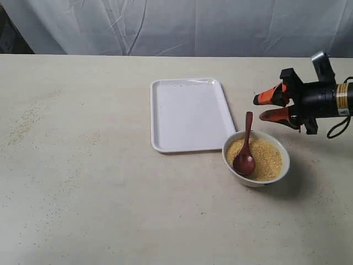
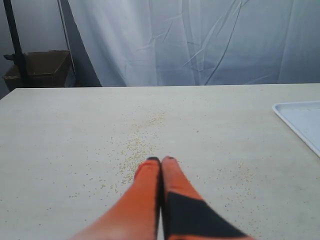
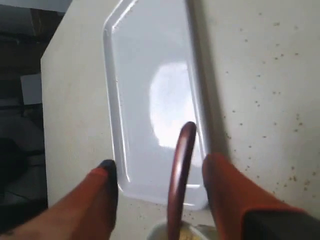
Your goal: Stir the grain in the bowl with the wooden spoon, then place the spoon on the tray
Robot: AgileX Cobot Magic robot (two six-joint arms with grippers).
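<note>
Holding the right gripper [image 1: 259, 108] spread wide, gripping nothing, hovering above the table [image 1: 83, 176] with the orange fingers [image 1: 273, 95] pointing toward the left of the exterior view. Hanging just beside the upper end of the wooden spoon [image 1: 246, 144], slightly to its right, touching no part of it. Showing, in the right wrist view, the slim handle rising into the gap between the two fingers, clear of both.

Leaning the wooden spoon in the bowl [image 1: 259, 182], with the round glossy end resting on the grain [image 1: 269, 157] and the handle tilting up over the far rim. Sitting the bowl just beside the tray [image 1: 187, 113], at the tray's near right corner; contact between the two being impossible to judge. Lying flat near the middle of the table, the tray carrying nothing.

Keeping the left gripper [image 2: 161, 161] pressed fully together, fingertip against fingertip, clasping nothing, hovering high over a bare stretch of table well apart from the bowl. Pointing toward a loose scatter of spilled granules [image 2: 132, 150], with one corner of the tray showing at the edge of the left wrist view. Hanging behind the table, a pale wrinkled cloth [image 1: 176, 27].
</note>
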